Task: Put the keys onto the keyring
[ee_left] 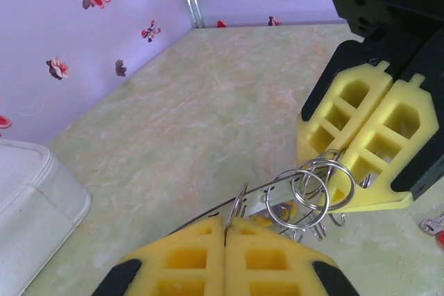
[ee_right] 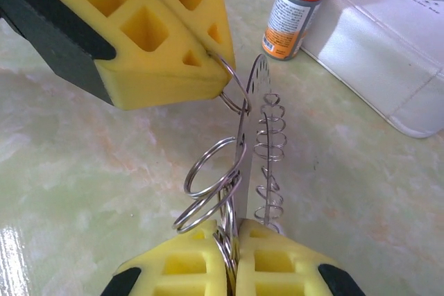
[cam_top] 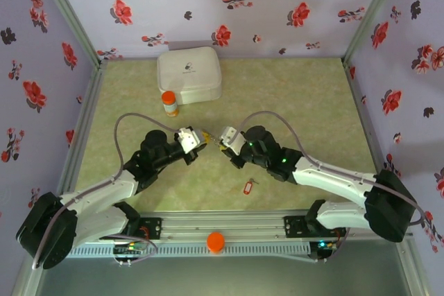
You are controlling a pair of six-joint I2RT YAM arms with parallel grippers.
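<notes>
Above the table, gripping the keyring from opposite ends with left gripper and right gripper both clamped shut.

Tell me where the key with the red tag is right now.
In the top view the red-tagged key lies on the table just right of centre, between the right arm and the near rail.

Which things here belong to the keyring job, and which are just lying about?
In the job: keyring, gripped by left gripper and right gripper.
Lying about: orange-capped bottle; white case; red-tagged key.
</notes>
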